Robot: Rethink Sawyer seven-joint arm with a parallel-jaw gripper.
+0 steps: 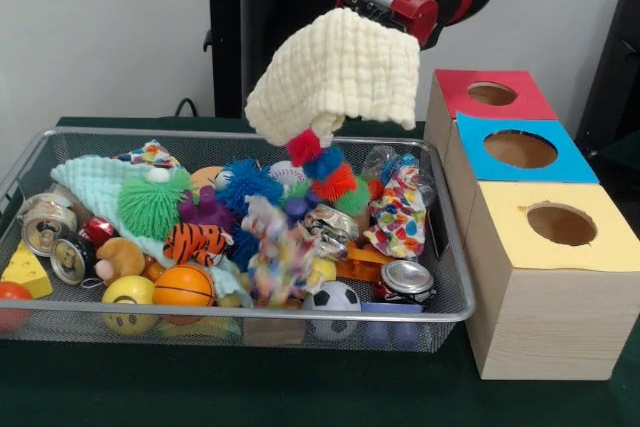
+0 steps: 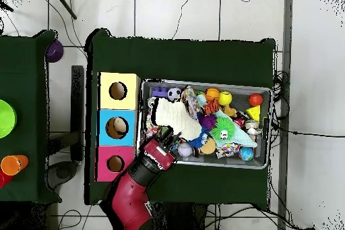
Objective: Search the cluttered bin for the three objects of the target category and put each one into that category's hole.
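A cream waffle-weave cloth (image 1: 335, 72) hangs in the air over the right half of the wire bin (image 1: 250, 315). It drapes from the red wrist (image 1: 390, 2). In the overhead view my gripper (image 2: 164, 135) is shut on one edge of the cloth (image 2: 172, 116), next to the bin's wall nearest the boxes. In the front view the cloth hides the fingers. Three boxes with round holes stand beside the bin: red (image 1: 492, 94), blue (image 1: 520, 149) and yellow (image 1: 560, 224). A mint cloth (image 1: 90, 182) and a spotted colourful cloth (image 1: 400, 217) lie among the clutter.
The bin also holds a green spiky ball (image 1: 152, 202), a tiger toy (image 1: 195, 240), an orange ball (image 1: 183, 285), a soccer ball (image 1: 335, 297), crushed cans (image 1: 45, 222) (image 1: 405, 277), a cheese wedge (image 1: 28, 272) and pompoms (image 1: 320, 162). A side table carries a green bowl (image 2: 3, 118) and orange cups (image 2: 13, 165).
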